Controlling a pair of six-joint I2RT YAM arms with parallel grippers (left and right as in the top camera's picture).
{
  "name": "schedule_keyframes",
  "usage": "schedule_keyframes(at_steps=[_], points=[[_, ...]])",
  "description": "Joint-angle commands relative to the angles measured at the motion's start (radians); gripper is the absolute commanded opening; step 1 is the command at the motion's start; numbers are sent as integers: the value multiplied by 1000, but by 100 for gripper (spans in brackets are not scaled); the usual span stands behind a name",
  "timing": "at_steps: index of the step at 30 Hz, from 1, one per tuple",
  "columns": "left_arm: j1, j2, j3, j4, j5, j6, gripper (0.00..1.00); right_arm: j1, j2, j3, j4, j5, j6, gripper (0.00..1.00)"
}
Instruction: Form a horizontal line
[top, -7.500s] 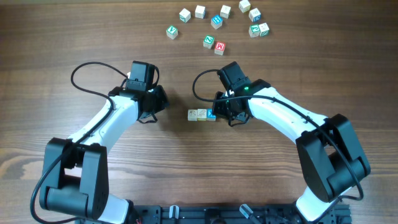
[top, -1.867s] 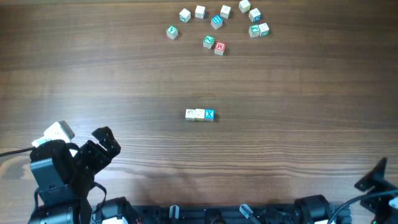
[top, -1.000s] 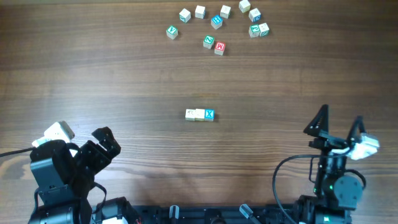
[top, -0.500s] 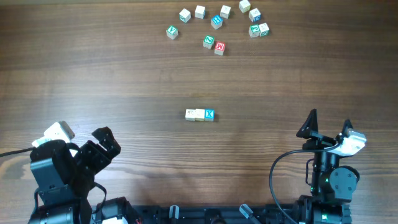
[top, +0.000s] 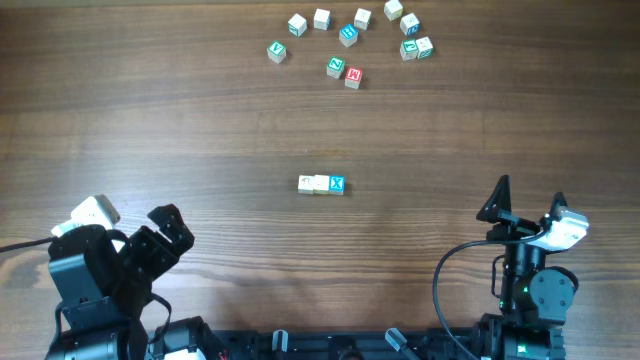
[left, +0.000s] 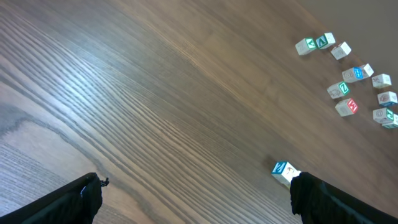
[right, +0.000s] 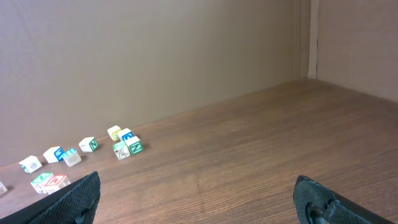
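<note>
Three small wooden cubes form a horizontal line (top: 321, 183) at the table's middle, touching side by side: two pale ones on the left and the blue X cube (top: 337, 184) on the right. My left gripper (top: 168, 232) sits at the near left edge, open and empty, far from the row. My right gripper (top: 527, 200) stands at the near right edge, also open and empty. In the left wrist view the leftmost pale cube (left: 281, 168) peeks out beside my right finger (left: 323, 199), which hides the rest of the row. The right wrist view does not show the row.
Several loose lettered cubes (top: 350, 40) lie scattered along the far edge, among them a red-lettered one (top: 352, 75). They also show as loose cubes (left: 348, 74) in the left wrist view and loose cubes (right: 81, 152) before a beige wall in the right wrist view.
Both arms have withdrawn from the row to the near edge. In the last second the right arm shifted slightly left, then held still. The cubes have not moved.
</note>
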Motion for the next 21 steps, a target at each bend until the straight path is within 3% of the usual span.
schedule_keyframes(at_steps=[1,9,13,18,21], points=[[2,0,5,-25,-30,8,100,-5,-11,-2,2,-16,-18,100],[-10,0,0,-12,-48,9,100,-5,-11,-2,2,-16,-18,100],[-53,-125,-105,190,-44,26,100,-5,-11,-2,2,-16,-18,100],[-107,-338,-336,568,77,213,100,-5,-11,-2,2,-16,-19,100],[-119,-408,-455,708,84,236,100,-5,-11,-2,2,-16,-18,100]])
